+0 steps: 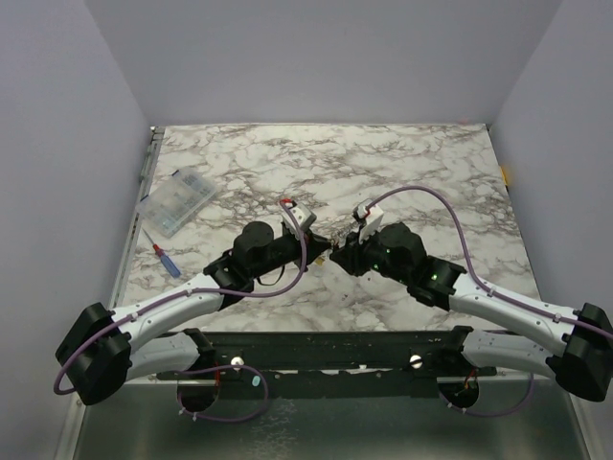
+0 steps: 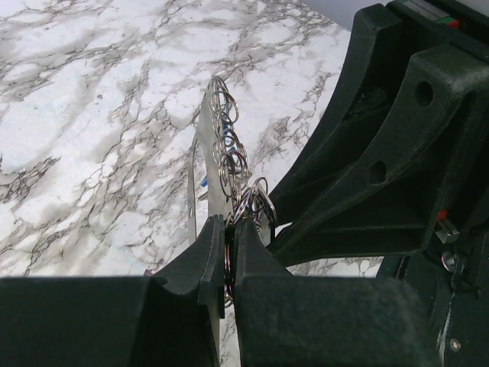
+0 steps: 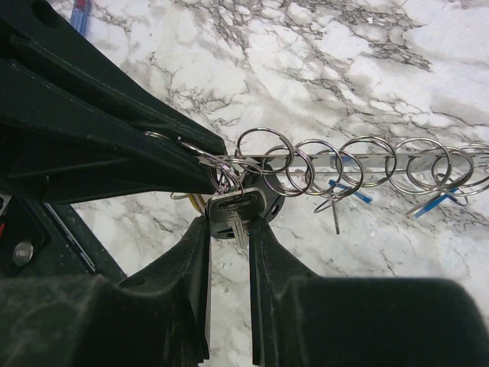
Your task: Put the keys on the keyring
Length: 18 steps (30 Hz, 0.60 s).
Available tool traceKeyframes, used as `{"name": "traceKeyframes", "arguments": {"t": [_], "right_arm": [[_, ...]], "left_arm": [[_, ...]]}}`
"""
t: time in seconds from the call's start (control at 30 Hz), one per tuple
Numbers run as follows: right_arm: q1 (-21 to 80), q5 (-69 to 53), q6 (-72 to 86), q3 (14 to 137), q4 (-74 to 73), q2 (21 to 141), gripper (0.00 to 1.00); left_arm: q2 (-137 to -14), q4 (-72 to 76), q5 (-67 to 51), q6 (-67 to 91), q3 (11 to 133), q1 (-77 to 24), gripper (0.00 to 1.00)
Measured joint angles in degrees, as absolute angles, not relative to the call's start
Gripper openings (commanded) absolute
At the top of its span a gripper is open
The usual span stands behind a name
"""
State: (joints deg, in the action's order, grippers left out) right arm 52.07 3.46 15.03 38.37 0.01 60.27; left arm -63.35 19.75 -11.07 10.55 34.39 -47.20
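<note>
- Marble-patterned counter (image 1: 412, 163), boxed in by pale lilac walls, carries a clear compartment box (image 1: 178, 203) toward its far left. I take my bearings from that box.
- Well to the right of the box, and a little nearer the arm bases, my two end effectors meet tip to tip above the marble.
- Left end effector (image 2: 229, 229): fingers drawn together, pinching the keyring (image 3: 224, 177), a small wire loop at one end of a chain of silvery rings (image 3: 359, 164).
- Right end effector (image 3: 230, 223): fingers clamped on either side of a dark-headed key (image 3: 237, 205), with the silvery blade pointing back between them.
- The key's head sits right against the keyring at the pinch point. I cannot tell from either wrist view whether the key is threaded onto the loop.
- The chain strings away from that pinch point over the marble. A few blue-tipped pieces (image 3: 348, 191) dangle beneath it, too small for me to identify.
- A red-and-blue screwdriver (image 1: 166, 260) lies flat just on the near side of the box, apart from both end effectors.
- Purple cables (image 1: 450, 216) loop along both arms, on the right of the box.
</note>
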Motion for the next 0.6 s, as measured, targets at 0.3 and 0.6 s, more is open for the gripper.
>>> {"name": "traceKeyframes", "arguments": {"t": [0.3,0.6], "right_arm": [[52.05,-2.87,18.50,40.07,-0.51,62.96,0.25],[52.07,-5.48,19.14,40.23,-7.27,60.97,0.62]], "left_arm": [[-61.12,21.67,-11.64,10.90,31.48,-46.72,0.00],[-59.29,25.47,-12.67,11.42,29.91,-46.44,0.00]]}}
